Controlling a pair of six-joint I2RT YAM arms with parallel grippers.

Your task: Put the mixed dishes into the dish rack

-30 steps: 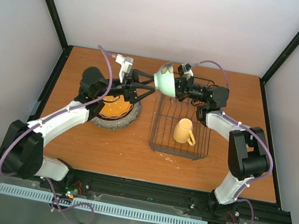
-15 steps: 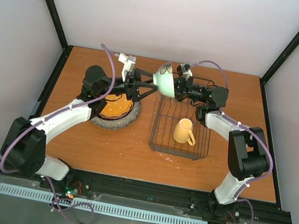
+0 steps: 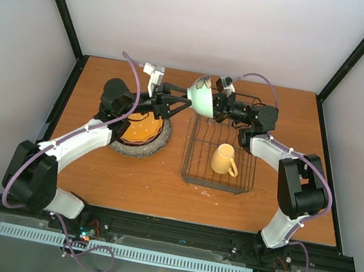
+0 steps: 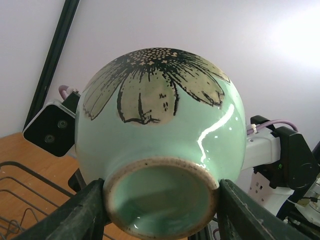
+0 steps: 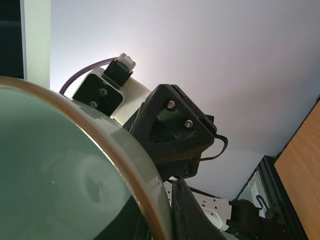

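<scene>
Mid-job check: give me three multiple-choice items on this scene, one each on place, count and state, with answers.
1. Where is the yellow ceramic mug? A) in the black wire dish rack B) on the table C) in a gripper
2. How many dishes are in the rack? A) none B) one C) three
3. The pale green ceramic bowl is: A) on the table B) held aloft by the right gripper C) in the rack

Answers: A, the mug sits inside the rack's walls; B, only the mug is inside; B, the gripper pinches its rim in the air.

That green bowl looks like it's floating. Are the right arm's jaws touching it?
Touching. The right wrist view shows one of the right arm's jaws pressed against the green bowl, on its outer wall under the brown rim.
</scene>
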